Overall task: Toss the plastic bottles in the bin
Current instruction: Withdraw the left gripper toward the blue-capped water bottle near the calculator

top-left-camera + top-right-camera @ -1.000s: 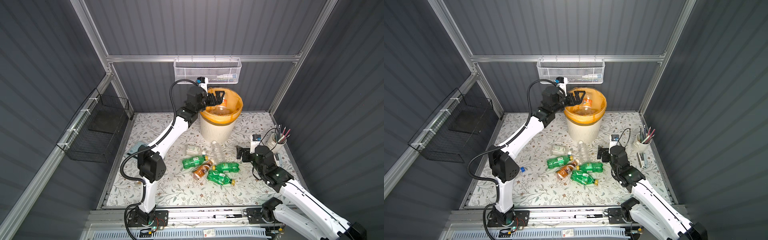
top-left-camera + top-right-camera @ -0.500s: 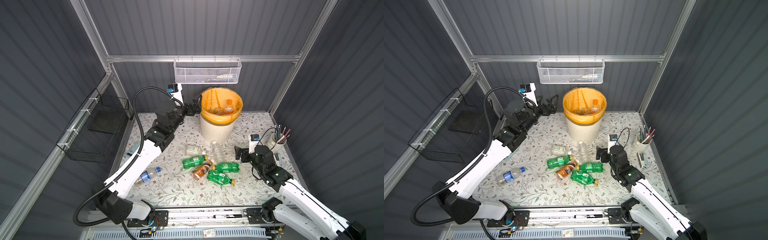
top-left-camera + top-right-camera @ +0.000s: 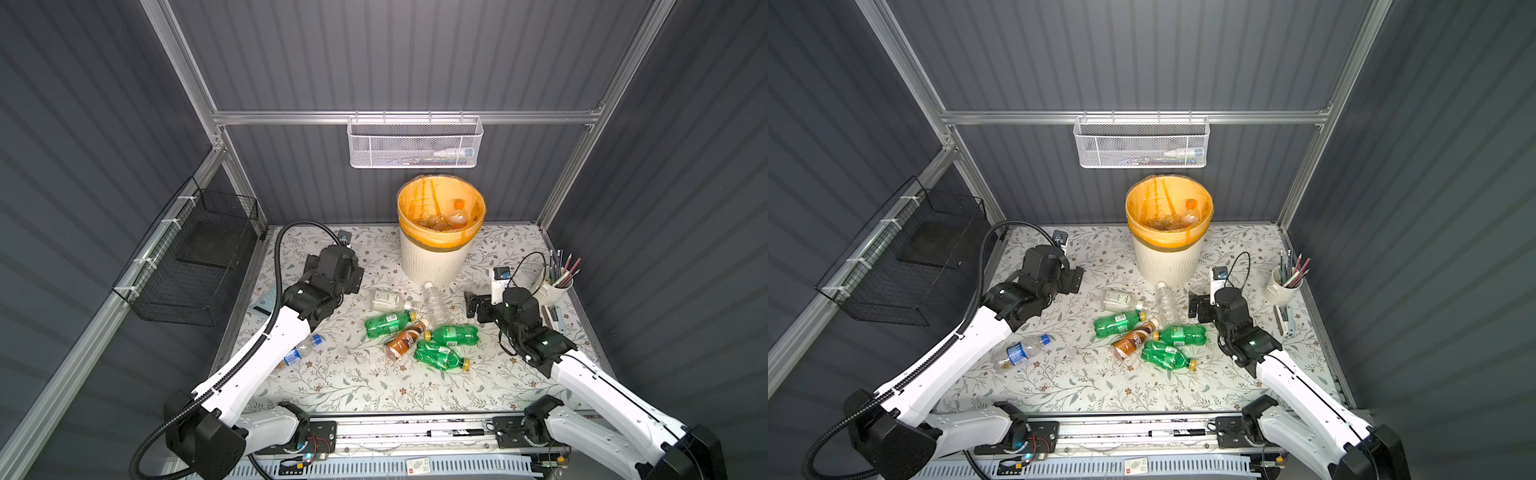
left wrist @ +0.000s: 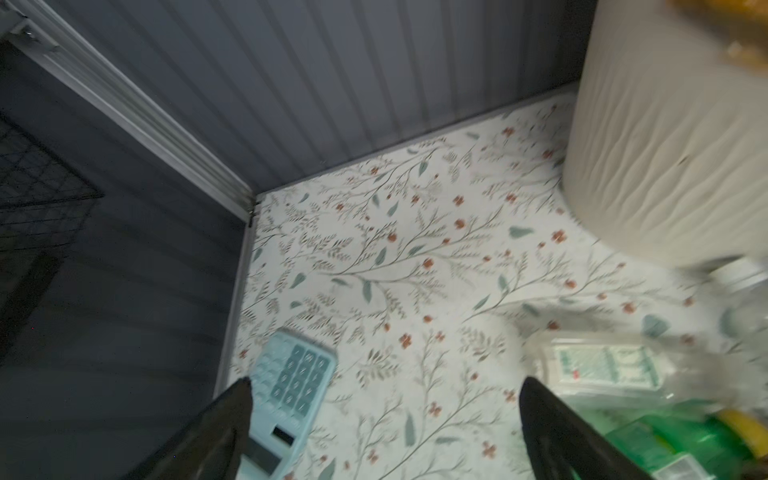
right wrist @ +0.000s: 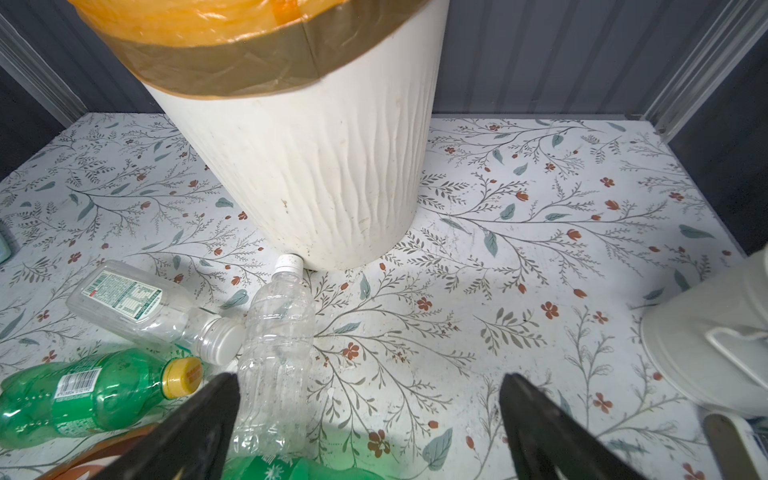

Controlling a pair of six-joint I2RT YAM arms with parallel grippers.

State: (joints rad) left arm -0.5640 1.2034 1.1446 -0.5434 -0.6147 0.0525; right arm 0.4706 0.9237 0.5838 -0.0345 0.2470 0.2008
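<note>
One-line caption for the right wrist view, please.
Open right gripper faces the orange-lined bin, a clear bottle lying at its base.

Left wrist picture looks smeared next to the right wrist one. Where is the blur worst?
Left wrist view: smeared throughout, worst on the bin and the clear labelled bottle, likely motion blur. Right wrist view: sharp, the bin's ribs crisp, a soft shadow at its base. In both top views: evenly lit and sharp.
</note>
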